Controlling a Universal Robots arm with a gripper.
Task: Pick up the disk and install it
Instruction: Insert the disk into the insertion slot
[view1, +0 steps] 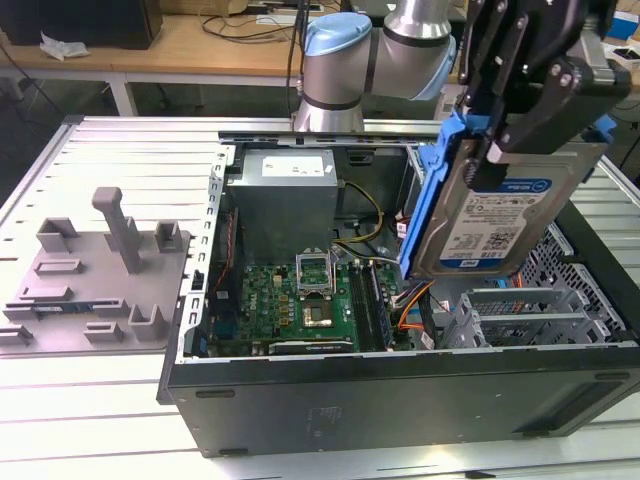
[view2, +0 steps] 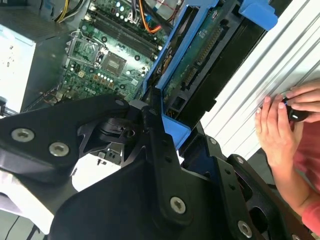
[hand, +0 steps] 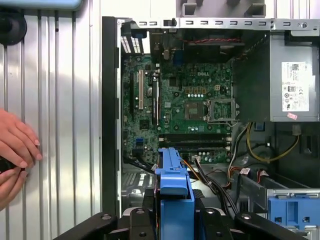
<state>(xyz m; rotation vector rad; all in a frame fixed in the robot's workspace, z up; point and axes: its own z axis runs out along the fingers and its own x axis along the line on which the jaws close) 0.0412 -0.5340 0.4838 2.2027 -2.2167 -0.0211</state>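
Item in hand: the disk (view1: 500, 215), a silver hard drive in its blue carrier bracket, clamped between the fingers of the gripper (view1: 505, 140). It hangs edge-down and tilted, label toward the camera. Location: in the air over the exterior view's right part of the open computer case (view1: 400, 385), above the metal drive cage (view1: 520, 310) and touching nothing below. Step, as you should judge it: pickup done, carry over the case under way, install not yet done. What seating calls for, by my reading: you need the carrier's side rails squared to the cage opening, and a path clear of the orange and yellow cables (view1: 412, 305) lying just beside the cage.

Container one, the computer case, lying on its side with the cover off. It holds a green motherboard (view1: 300, 300) with an empty processor socket, a grey power supply (view1: 285, 195) at the far side, the cable bundle and the drive cage. In the first wrist view another blue plastic part (hand: 292, 210) sits inside the case near the cables.

Container two, the grey fixture (view1: 100, 270) at the exterior view's left, close beside the case on the ribbed aluminium table (view1: 100, 420): upright posts, nothing resting between them.

Also present: a person's hands (hand: 17, 145) on the table beside the case wall, near the carried disk, so mind them.
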